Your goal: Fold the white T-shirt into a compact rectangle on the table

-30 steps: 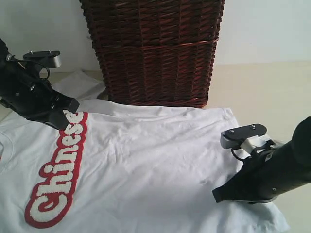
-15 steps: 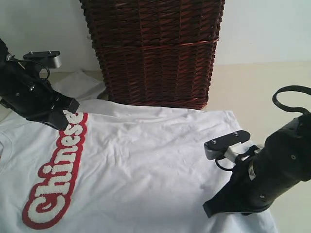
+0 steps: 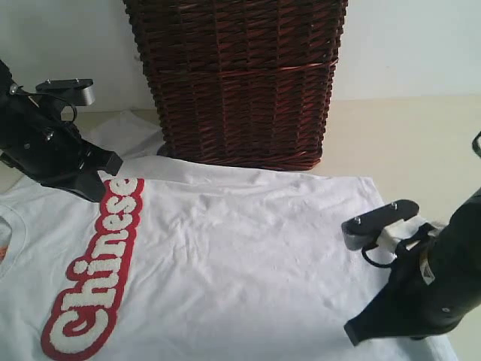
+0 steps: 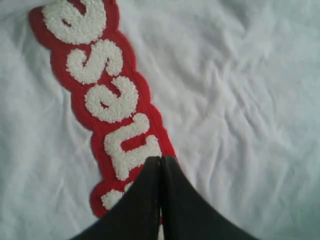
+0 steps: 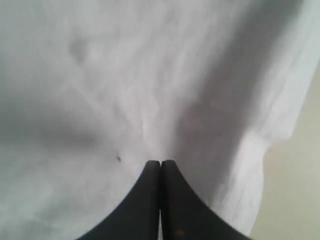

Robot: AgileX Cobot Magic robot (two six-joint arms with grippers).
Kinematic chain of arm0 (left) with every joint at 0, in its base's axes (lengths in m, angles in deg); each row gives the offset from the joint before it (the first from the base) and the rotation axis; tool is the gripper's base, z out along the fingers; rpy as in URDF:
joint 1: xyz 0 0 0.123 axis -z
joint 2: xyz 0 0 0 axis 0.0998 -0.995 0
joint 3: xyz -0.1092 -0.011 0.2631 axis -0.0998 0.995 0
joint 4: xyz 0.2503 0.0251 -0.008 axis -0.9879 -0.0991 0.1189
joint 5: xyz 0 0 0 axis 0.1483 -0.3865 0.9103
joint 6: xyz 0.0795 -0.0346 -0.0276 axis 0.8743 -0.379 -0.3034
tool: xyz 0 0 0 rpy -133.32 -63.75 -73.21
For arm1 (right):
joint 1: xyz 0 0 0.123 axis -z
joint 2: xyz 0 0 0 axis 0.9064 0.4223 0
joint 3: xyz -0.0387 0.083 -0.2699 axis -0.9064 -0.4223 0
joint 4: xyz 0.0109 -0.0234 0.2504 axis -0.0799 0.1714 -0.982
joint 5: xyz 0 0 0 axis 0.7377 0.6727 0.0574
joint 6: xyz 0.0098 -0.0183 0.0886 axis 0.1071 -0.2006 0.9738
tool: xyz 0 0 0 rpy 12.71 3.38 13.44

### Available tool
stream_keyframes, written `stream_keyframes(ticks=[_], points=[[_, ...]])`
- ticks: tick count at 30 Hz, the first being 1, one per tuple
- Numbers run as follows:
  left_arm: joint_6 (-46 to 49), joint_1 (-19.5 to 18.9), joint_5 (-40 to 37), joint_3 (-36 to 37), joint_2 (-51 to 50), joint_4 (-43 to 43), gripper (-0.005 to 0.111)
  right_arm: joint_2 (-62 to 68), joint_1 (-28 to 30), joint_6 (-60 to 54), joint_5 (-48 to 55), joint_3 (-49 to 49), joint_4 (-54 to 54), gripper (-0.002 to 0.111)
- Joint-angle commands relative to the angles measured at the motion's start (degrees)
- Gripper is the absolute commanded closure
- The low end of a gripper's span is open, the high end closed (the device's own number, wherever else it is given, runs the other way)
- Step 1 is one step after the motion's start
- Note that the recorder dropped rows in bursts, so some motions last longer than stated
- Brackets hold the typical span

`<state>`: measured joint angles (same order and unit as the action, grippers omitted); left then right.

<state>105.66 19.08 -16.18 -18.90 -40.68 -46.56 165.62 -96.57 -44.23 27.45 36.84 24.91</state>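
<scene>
Lower right, the right fingers (image 3: 368, 329) are pressed together at the edge of the white T-shirt (image 3: 240, 248). It lies flat and lightly wrinkled across the lower frame on the worktop (image 3: 406, 143), with its red-outlined lettering (image 3: 98, 263) at left. The left fingers (image 3: 101, 171), also pressed together, are at the lettering's upper end. A wicker basket (image 3: 240, 75) stands behind.

Left claw (image 4: 160, 161) and right claw (image 5: 160, 163) point down, tips together.

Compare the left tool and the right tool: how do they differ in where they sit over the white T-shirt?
The left tool points at the red-outlined lettering; the right tool points at plain cloth of the white T-shirt.
The right tool is near the shirt's edge, with the table showing beside it; the left tool's view shows only shirt.
Both are black and shut.
</scene>
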Motion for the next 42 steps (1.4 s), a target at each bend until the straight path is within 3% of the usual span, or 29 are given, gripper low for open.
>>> stream_keyframes(ticks=[1, 4, 9, 17, 24, 27, 29, 31, 32, 36, 37, 42], points=[[0.1, -0.1, -0.2, 0.0, 0.6, 0.4, 0.107, -2.8, 0.2, 2.0, -7.0, 0.1, 3.0, 0.108], [0.0, -0.1, -0.6, 0.0, 0.6, 0.4, 0.107, -1.2, 1.5, 14.7, -11.5, 0.1, 14.4, 0.108], [0.0, -0.1, -1.2, 0.0, 0.6, 0.4, 0.107, 6.5, 6.7, 29.1, -8.3, 4.1, 31.3, 0.108], [0.0, -0.1, -1.1, 0.0, 0.6, 0.9, 0.107, 21.4, 13.7, 25.6, -7.2, 15.0, 31.1, 0.108], [0.3, -0.1, -1.1, 0.0, 0.6, 0.7, 0.107, 19.5, 16.9, 23.4, -1.0, 17.9, 29.9, 0.108], [2.5, -0.1, 0.3, 0.0, 0.6, -1.9, 0.104, 14.1, 16.9, 8.9, -2.4, 17.8, 17.8, 0.108], [2.5, -0.2, 0.6, 0.0, 0.6, -7.7, 0.090, 8.7, 16.9, -3.4, -3.7, 17.8, 5.1, 0.108], [2.9, -0.2, -1.3, 0.0, 0.6, -17.2, 0.066, 3.6, 16.9, -13.9, -4.5, 17.8, -6.8, 0.108], [4.6, -0.2, -4.3, 0.0, 0.6, -25.9, 0.048, 0.7, 16.9, -19.1, -4.7, 17.8, -12.1, 0.108], [7.4, -0.2, -14.6, 0.0, 0.6, -41.1, 0.007, -2.2, 16.9, -24.0, -4.7, 17.8, -16.6, 0.108], [7.2, -0.2, -16.4, 0.0, 0.6, -44.8, 0.002, -2.6, 16.9, -24.0, -4.7, 17.8, -16.6, 0.108], [7.1, -0.2, -13.9, 0.0, 0.6, -47.7, 0.002, -2.5, 16.9, -25.2, -4.7, 17.6, -16.3, 0.108]])
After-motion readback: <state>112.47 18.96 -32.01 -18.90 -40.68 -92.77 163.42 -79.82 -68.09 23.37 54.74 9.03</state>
